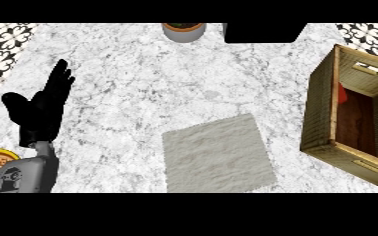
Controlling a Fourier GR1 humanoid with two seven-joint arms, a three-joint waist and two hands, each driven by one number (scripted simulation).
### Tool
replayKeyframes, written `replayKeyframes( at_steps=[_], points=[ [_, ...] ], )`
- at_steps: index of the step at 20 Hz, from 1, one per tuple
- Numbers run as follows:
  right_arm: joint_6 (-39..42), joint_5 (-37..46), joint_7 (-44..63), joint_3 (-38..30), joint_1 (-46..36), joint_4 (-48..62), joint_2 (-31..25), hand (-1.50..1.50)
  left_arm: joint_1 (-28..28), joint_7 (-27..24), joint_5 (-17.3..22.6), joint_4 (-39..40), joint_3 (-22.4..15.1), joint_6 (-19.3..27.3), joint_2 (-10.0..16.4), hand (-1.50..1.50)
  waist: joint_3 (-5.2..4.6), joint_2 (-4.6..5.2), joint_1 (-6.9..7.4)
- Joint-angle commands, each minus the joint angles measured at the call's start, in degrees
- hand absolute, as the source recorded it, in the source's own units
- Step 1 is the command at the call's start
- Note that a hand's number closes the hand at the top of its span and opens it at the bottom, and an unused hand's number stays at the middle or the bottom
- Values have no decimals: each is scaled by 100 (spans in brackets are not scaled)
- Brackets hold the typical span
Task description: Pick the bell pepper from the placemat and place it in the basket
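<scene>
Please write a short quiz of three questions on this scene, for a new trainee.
1. True or false: a bell pepper lies on the placemat.
2. Where is the red thing? A) on the placemat B) inside the basket C) outside the basket, against its wall
3. Which hand shows, and are its fingers straight or curled?
Key: 1 false; 2 B; 3 the left hand, fingers straight.
</scene>
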Motion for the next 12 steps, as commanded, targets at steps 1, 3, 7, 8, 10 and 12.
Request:
replayKeyframes(
  at_steps=[1,3,7,8,10,12],
  points=[
    [483,-848,180,-888,179,-56,-405,-150,346,-128,-96,-192,-86,54,-90,0,2,-1,9],
    [607,-1131,161,-1161,395,18,-486,-150,-90,-40,64,153,73,-98,89,0,2,20,-4],
    [1239,-1792,-372,-1841,1120,211,-984,-150,126,-36,-101,-71,-62,49,-38,0,5,17,10],
    [1213,-1786,-652,-1868,1370,288,-977,-150,157,3,114,-122,143,-177,189,0,5,21,36],
    [1387,-2057,-672,-1951,1198,722,-1298,-150,-80,-90,-25,162,14,11,-16,0,3,34,50],
    [1329,-2085,-1123,-1978,1381,1056,-1465,-150,-285,-104,71,337,131,-90,113,0,3,39,59]
  ],
)
